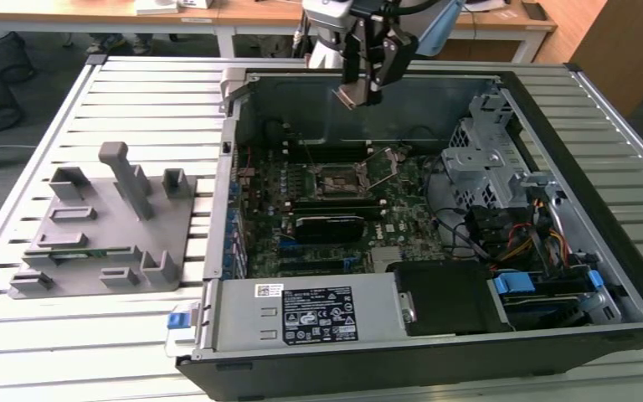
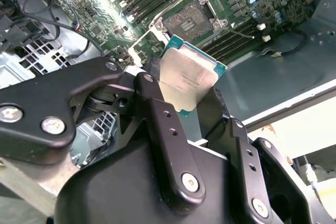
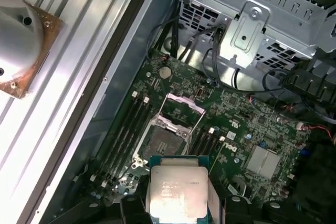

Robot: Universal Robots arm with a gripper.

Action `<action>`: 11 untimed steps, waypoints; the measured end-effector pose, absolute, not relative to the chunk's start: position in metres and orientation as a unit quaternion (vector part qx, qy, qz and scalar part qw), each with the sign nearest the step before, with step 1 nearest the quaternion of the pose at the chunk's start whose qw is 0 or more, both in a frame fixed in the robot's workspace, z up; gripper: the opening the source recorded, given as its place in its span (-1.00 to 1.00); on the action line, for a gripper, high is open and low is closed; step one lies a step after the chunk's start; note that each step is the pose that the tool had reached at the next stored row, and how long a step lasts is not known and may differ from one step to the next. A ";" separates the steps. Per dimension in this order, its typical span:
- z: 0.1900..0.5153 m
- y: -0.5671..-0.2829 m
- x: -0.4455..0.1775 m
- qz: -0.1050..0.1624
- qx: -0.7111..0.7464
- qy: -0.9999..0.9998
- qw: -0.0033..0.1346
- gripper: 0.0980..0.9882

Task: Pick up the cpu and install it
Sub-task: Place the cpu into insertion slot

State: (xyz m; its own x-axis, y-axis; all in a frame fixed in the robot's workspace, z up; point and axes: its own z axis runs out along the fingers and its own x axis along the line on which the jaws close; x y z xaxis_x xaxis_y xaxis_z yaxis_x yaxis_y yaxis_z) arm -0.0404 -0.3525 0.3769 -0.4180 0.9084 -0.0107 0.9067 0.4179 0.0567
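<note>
Gripper: the black two-finger gripper [image 1: 362, 95] hangs over the far wall of the open computer case [image 1: 235, 126], at about 12 o'clock from the socket in the exterior view.
Grip: its fingers [image 2: 163, 124] are pressed against opposite edges of the cpu, so it is holding the chip.
Cpu: the cpu [image 2: 189, 80] sits between the fingertips with its silver-grey top facing the cameras on the wrist. It is up in the air and well apart from the board.
Cpu socket: the cpu socket [image 3: 165, 142] lies bare on the green motherboard [image 1: 411, 213] with its metal load plate [image 3: 182, 106] swung up. Nothing is seated in it.
Memory slots: long dark memory slots [image 3: 126, 129] run along both sides of the socket.
Black module: a black module [image 1: 327, 228] is at 6 o'clock from the socket in the exterior view, just beside it.
Drive cage: the grey metal drive cage [image 1: 484, 155] is at 3 o'clock from the socket.
Power supply: the power supply [image 1: 299, 314] is at 6 o'clock inside the case, against the near wall.
Fixture: a grey part holder [image 1: 110, 230] stands on the slatted table [image 1: 143, 92], at 9 o'clock from the case.
</note>
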 end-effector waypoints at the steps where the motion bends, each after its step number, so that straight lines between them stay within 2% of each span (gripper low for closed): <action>1: 0.377 -0.352 -0.040 0.021 0.543 0.839 0.020 -0.04; 11: 0.376 -0.352 -0.040 0.020 0.589 0.807 0.021 -0.04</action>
State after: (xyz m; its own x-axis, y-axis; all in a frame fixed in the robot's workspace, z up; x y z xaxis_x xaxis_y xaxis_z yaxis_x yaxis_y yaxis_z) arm -0.0404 -0.3523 0.3757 -0.3048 0.9524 -0.0107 0.9507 0.3049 0.0568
